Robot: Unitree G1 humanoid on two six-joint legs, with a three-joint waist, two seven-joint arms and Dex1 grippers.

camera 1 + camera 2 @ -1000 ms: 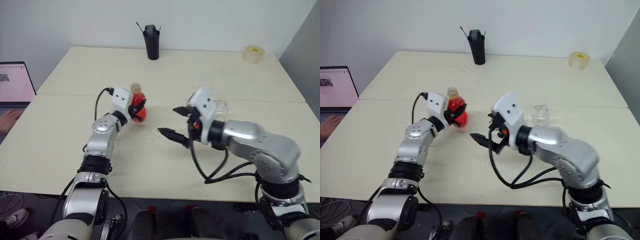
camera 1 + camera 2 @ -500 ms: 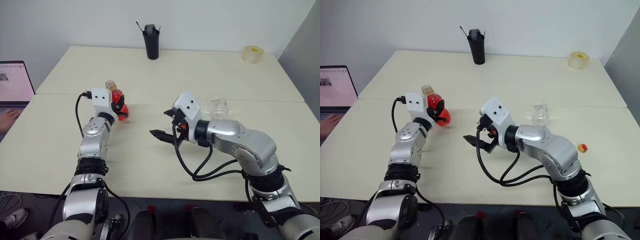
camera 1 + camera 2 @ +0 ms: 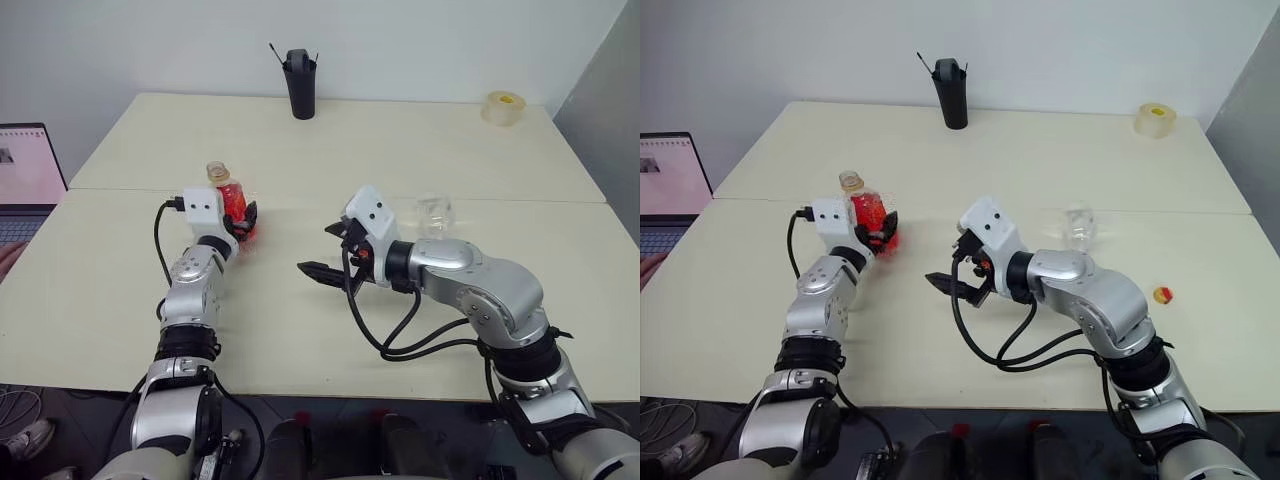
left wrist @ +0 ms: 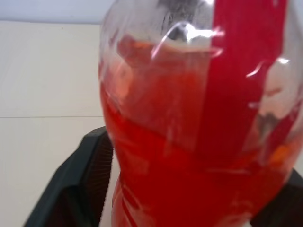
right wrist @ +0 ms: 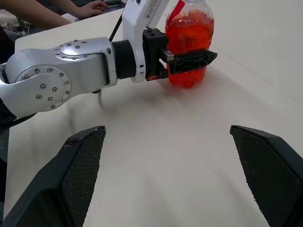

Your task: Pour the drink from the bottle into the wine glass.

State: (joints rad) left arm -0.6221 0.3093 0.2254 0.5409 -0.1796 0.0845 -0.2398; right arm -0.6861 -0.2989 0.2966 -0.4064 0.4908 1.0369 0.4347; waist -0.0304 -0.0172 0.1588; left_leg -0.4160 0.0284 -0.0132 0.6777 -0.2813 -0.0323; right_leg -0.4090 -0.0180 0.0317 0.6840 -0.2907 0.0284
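The two head views look forward and down over the bottle (image 3: 232,203). The left wrist view faces it very close; the right wrist view faces it from farther off.

Bright, even room light over the pale worktop (image 3: 400,150), with soft, faint shadows; in the left wrist view the bottle (image 4: 199,118) looks blurred (white glare streaks on its plastic)

The left tool (image 3: 883,229) has carried the bottle (image 3: 866,213) leftward along the worktop (image 3: 940,340); the right tool (image 3: 958,272) edged left.
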